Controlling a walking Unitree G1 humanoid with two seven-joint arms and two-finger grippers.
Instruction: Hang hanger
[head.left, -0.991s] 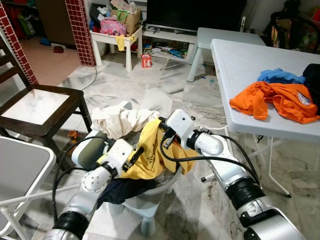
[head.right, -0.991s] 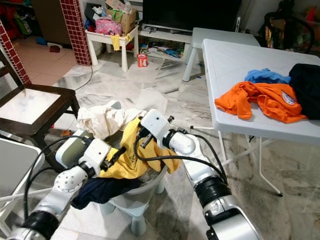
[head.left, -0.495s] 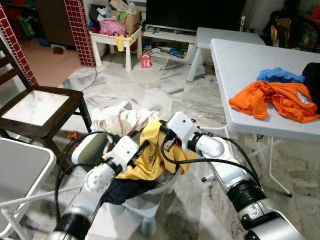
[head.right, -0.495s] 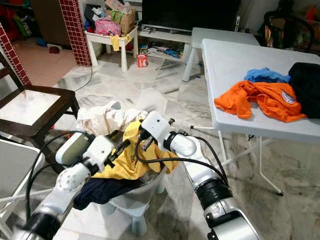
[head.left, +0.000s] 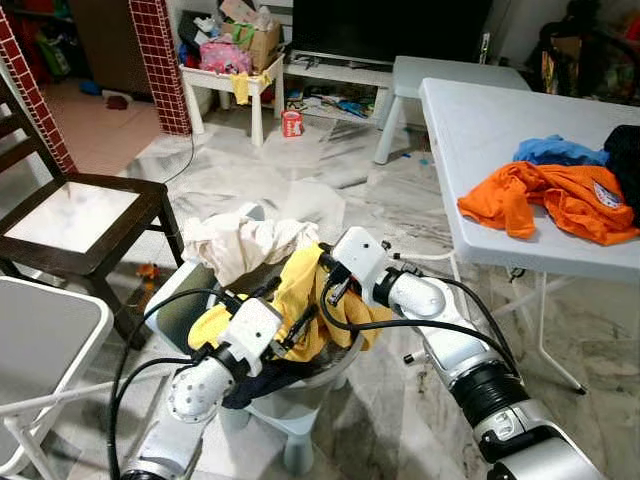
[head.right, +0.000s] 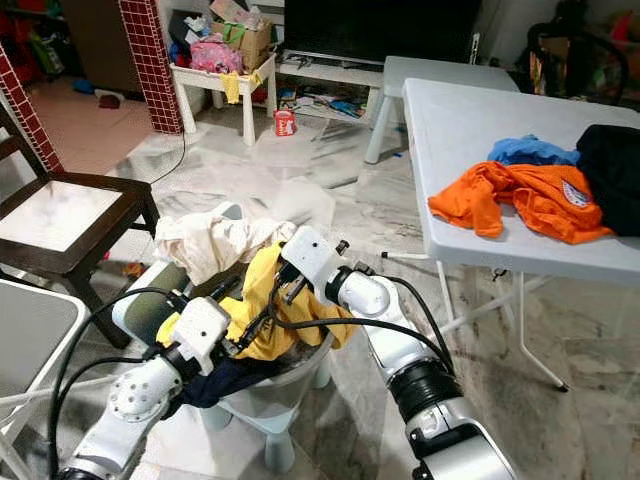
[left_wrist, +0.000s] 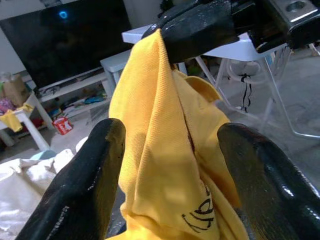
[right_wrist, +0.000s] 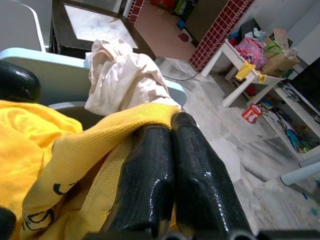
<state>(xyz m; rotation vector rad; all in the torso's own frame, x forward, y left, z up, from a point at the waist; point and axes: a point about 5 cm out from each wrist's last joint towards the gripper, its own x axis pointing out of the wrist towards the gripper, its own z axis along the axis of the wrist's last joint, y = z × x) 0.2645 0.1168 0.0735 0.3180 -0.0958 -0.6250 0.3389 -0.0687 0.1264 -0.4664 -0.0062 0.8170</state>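
Clamping the yellow shirt (head.left: 305, 300) at its top, right end effector (head.left: 330, 272) hung it toward six o'clock, between the spread left end effector (left_wrist: 167, 165).

Basket (head.left: 335, 372) interior hidden (under clothes), chair (head.left: 70, 215) cropped

Right gripper (head.left: 322, 270) pinches the top of a yellow shirt (head.left: 300, 300) above a grey basket (head.left: 330, 365). Left gripper (head.left: 293, 325) sits against the shirt's lower folds. A cream cloth (head.left: 240, 240) drapes the basket's far rim. An orange garment (head.left: 550, 200) lies on 1 white table (head.left: 480, 130).
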